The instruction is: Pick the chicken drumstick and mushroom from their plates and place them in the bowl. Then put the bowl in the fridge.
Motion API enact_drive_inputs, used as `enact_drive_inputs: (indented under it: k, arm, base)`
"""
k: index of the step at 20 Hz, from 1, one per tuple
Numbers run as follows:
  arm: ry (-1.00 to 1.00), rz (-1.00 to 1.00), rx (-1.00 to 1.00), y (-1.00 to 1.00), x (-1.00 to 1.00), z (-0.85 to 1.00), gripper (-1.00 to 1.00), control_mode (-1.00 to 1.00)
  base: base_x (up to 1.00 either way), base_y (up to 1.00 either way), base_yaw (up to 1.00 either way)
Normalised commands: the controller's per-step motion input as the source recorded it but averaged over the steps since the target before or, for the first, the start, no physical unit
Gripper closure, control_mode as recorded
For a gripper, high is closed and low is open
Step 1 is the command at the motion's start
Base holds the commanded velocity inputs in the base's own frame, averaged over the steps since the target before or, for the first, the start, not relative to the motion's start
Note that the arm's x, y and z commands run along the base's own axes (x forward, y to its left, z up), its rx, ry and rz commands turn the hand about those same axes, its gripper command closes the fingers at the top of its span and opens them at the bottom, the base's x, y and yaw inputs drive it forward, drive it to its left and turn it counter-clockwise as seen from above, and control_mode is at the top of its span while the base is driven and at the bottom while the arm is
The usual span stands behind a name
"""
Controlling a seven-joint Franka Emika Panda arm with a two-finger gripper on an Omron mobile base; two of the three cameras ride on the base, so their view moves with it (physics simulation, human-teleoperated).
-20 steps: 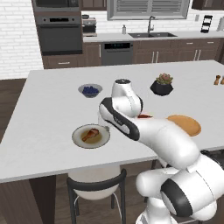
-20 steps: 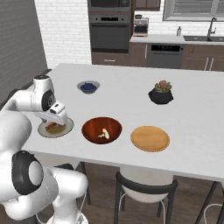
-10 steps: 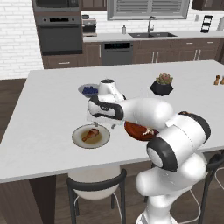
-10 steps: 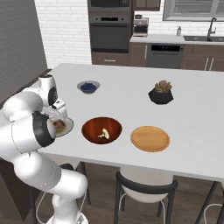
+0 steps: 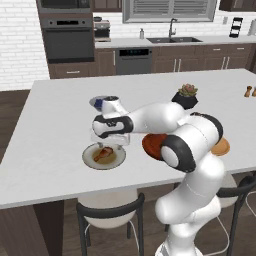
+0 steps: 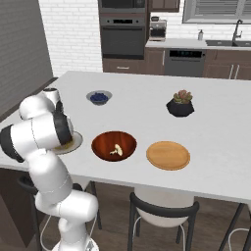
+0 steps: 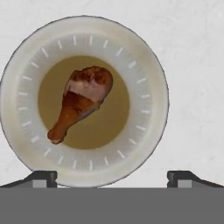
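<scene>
Drumstick (image 5: 104, 153) first: from the left base view I see it lying on the grey-rimmed plate (image 5: 89, 159) near the island worktop's front edge, with my gripper (image 5: 111, 137) hanging just above it. From the right base view, the reddish-brown bowl (image 6: 99, 145) sits beside that plate, the mushroom (image 6: 115, 150) inside it, and the wooden plate (image 6: 168, 155) beyond. In the hand view, orange-brown meat tapers to a thin bone end on the olive-tan centre; my fingers (image 7: 41, 177) stand wide apart, holding nothing.

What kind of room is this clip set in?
A rendered home kitchen, by the look of it: a built-in wall oven and a sink with faucet line the back wall, and the robot works at a large white island counter with stools tucked under it.
</scene>
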Motion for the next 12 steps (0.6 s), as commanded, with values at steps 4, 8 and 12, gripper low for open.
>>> enact_drive_inputs:
  k: [4, 8, 12]
  arm:
    - [0.00, -0.08, 0.00, 0.02, 0.18, -0.33, -1.00, -1.00]
    - [0.00, -0.11, 0.00, 0.00, 0.29, -0.37, -1.00, -1.00]
    - [0.00, -0.15, 0.00, 0.00, 0.21, -0.27, -1.00, -1.00]
  base:
    - [0.00, 0.00, 0.00]
    - [0.00, 0.00, 0.00]
    - [0.00, 0.00, 0.00]
